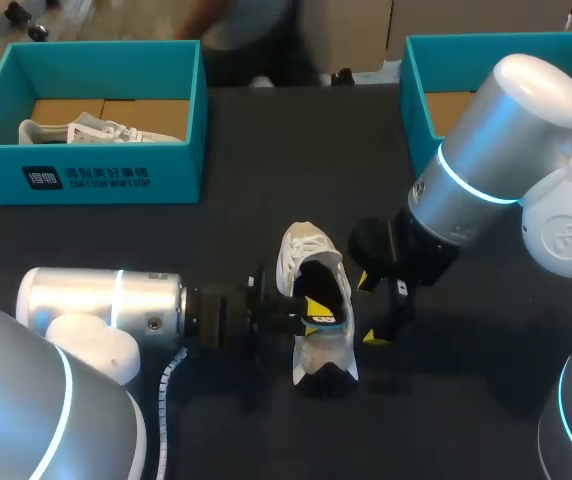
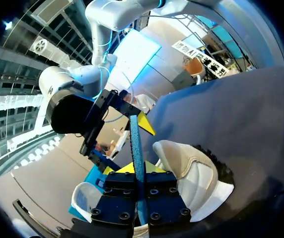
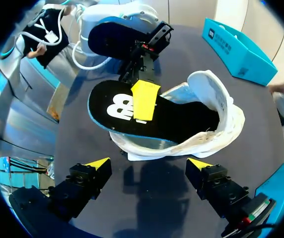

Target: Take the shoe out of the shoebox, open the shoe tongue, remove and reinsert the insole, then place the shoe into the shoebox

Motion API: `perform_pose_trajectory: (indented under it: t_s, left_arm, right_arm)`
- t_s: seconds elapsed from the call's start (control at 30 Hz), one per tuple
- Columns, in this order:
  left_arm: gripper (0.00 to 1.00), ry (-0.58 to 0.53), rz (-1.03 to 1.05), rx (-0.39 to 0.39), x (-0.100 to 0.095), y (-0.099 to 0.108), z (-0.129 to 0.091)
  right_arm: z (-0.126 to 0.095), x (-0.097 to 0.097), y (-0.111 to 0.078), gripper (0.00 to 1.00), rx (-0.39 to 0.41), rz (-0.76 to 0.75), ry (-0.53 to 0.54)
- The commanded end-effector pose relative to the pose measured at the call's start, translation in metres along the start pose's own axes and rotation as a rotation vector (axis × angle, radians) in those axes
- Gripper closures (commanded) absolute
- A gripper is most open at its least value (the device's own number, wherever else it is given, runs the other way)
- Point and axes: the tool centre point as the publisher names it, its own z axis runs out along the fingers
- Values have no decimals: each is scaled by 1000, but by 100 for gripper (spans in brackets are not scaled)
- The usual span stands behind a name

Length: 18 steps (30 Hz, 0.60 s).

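Note:
A white shoe (image 1: pixel 306 250) lies on the dark table, toe toward the far side, its opening turned to my right gripper. Its black insole (image 3: pixel 172 119), with a blue edge, lies partly in the shoe and sticks out at the heel. My left gripper (image 1: pixel 311 320) comes in from the left and is shut on the insole's heel end; in the left wrist view the insole (image 2: pixel 135 139) stands edge-on between the fingers of the left gripper (image 2: pixel 137 168). My right gripper (image 1: pixel 369 310) hangs open just right of the shoe, touching nothing. The right gripper (image 3: pixel 148 163) faces the shoe (image 3: pixel 221 109) from close by.
A teal shoebox (image 1: pixel 86 175) at the far left holds a second white shoe (image 1: pixel 96 130). Another teal box (image 1: pixel 416 90) stands at the far right, behind my right arm. The table's front right is bare.

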Motion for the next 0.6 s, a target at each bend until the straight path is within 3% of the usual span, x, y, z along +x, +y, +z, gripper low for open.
perform_pose_trajectory:
  t_s: [0.03, 0.37, 0.6]
  left_arm:
    - [100, -11, 26, -17, 0, 14, 12]
    - [100, -4, 60, -56, -5, 36, 17]
    - [100, -14, 58, -73, -7, 39, 13]
  right_arm:
    - [1, 0, 0, 0, -1, -1, -1]
    - [1, 0, 0, 0, -1, -1, -1]
    - [1, 0, 0, 0, -1, -1, -1]
